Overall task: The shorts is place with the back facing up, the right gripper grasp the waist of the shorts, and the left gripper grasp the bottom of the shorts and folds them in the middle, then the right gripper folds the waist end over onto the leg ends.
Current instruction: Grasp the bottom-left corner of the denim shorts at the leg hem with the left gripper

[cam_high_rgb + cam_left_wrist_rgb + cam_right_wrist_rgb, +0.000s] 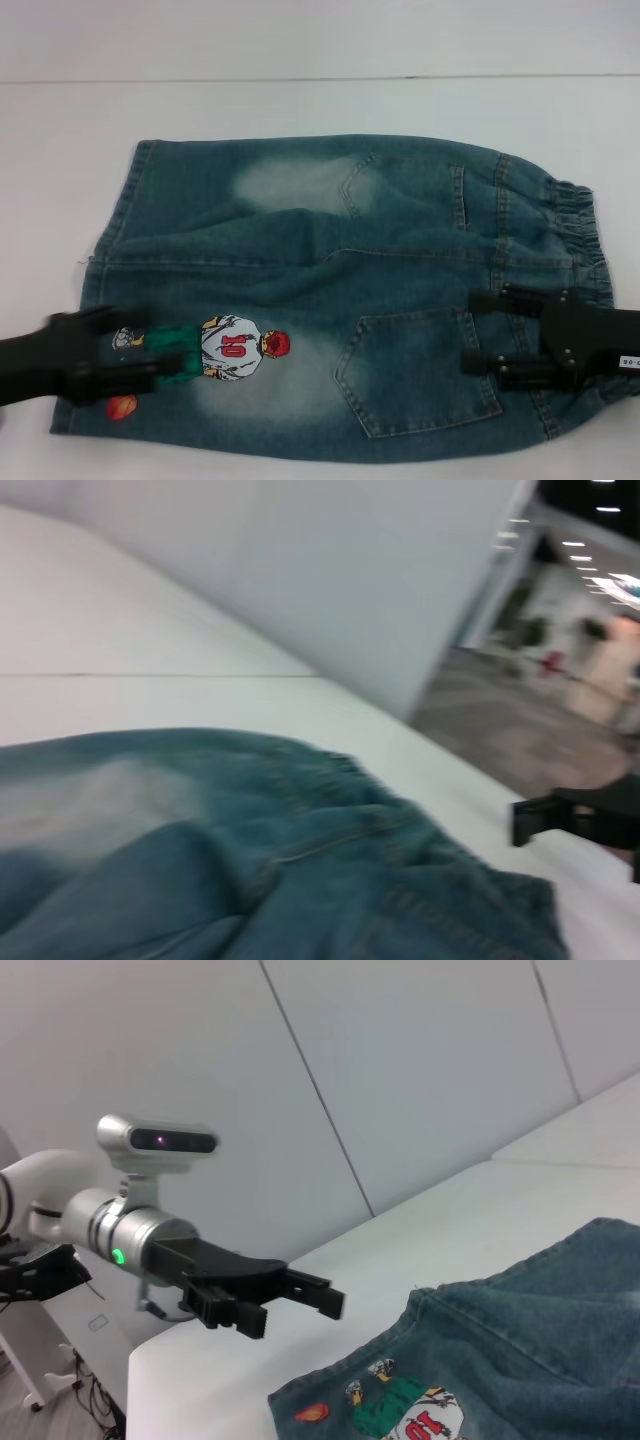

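Observation:
The blue denim shorts (340,290) lie flat on the white table (320,110), back pockets up. Their elastic waist (575,225) is at the right and the leg ends at the left. A cartoon patch with the number 10 (232,347) sits on the near leg. My left gripper (148,345) is open over the near leg end, beside the patch. My right gripper (472,331) is open over the near part of the waist, next to a back pocket. The right wrist view shows the left gripper (300,1310) open just off the hem of the shorts (520,1360).
The table's far edge (320,78) runs behind the shorts, with a pale wall beyond. The left wrist view shows the shorts (250,860), the right gripper (570,820) farther off, and open floor past the table's end.

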Tool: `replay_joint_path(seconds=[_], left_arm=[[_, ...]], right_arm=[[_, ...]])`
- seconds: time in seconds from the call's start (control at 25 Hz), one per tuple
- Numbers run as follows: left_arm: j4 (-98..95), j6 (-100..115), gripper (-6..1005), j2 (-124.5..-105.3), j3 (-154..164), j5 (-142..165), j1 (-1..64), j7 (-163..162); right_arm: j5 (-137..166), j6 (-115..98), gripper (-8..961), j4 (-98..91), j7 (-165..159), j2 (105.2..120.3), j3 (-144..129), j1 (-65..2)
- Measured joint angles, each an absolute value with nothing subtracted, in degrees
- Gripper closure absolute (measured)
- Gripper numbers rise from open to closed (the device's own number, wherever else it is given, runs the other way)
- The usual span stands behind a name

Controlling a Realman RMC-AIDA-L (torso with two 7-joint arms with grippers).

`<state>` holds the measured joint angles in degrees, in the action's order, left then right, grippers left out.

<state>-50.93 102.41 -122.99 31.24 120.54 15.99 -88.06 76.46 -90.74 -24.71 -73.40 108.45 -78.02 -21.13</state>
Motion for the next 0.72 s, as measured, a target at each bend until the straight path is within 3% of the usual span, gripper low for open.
replay_joint_path(seconds=[0.24,0.72], left_arm=[[-58.5,105.3,66,-122.9,22.3,126.1,12.2,-94.6],[-61.3,104.2,66,-123.02,19.9,136.6,12.1,-99.1]], right_arm=[[76.5,-90.8,12,-25.0,-73.2,108.77,-77.3,-20.6],[76.5,-90.5,12,-25.1,-73.0,108.8,-77.2,-20.8]])
